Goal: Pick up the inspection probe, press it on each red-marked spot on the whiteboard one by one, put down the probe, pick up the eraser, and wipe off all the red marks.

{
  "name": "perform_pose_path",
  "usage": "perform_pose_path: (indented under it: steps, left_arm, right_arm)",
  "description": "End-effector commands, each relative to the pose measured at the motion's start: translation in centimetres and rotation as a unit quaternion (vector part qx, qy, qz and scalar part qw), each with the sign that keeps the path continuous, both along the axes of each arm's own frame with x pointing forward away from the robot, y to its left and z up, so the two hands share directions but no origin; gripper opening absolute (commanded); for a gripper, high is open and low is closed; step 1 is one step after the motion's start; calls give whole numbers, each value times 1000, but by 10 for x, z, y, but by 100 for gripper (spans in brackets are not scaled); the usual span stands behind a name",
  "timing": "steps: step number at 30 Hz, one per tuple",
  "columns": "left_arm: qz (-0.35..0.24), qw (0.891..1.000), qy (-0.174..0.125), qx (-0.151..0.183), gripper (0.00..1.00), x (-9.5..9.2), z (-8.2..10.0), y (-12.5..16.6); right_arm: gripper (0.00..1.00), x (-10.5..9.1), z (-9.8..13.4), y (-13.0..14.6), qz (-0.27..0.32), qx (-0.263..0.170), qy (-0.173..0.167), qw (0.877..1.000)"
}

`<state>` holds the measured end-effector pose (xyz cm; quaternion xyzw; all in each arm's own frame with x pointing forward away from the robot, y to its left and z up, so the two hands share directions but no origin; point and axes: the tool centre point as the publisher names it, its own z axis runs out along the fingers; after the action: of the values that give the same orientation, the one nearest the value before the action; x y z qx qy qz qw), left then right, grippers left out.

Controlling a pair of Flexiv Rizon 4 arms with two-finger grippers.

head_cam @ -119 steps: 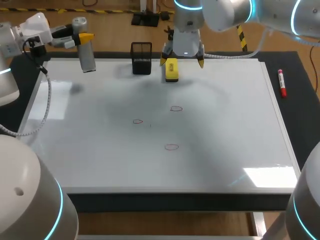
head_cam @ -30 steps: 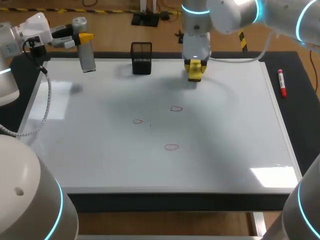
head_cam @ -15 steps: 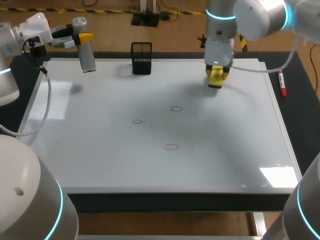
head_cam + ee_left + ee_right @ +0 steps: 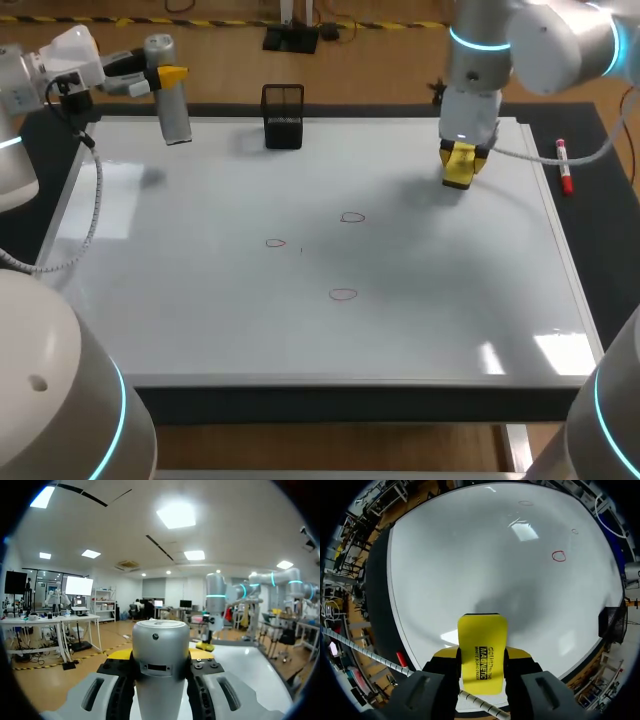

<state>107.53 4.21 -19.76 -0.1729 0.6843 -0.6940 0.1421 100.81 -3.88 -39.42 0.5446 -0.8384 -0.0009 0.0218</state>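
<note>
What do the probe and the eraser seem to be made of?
The probe looks like metal: silver-grey, satin, with a soft sheen on its rounded top, though it could be painted plastic. The eraser looks like hard plastic: bright yellow, smooth and evenly coloured. Its wiping face is hidden.

Right gripper (image 4: 482, 656) clamped on yellow eraser (image 4: 482, 650), a finger on each side, eraser pointing out over whiteboard (image 4: 470, 555); can't tell whether it touches the board. Three red marks ahead: nearest (image 4: 559, 556), two smaller ones further out (image 4: 575, 531) (image 4: 525, 503). Black mesh holder (image 4: 612, 625) at the board's edge. Red marker (image 4: 401, 658) on dark mat beside the board.
</note>
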Motion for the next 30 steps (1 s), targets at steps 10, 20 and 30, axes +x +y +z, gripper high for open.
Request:
perform_pose_path:
  steps: [10, 20, 30]
  left_arm:
    - [1, 1000, 0, 0, 0, -1, 1, 0]
    - [-13, 999, 1, -32, 0, -9, 6, -10]
    - [-56, 997, 4, -51, 0, -47, 15, -49]
  right_arm:
    - [0, -2, 2, -3, 2, 1, -3, 1000]
    - [0, -2, 2, -3, 2, 1, -3, 1000]
    - [0, -2, 2, -3, 2, 1, -3, 1000]
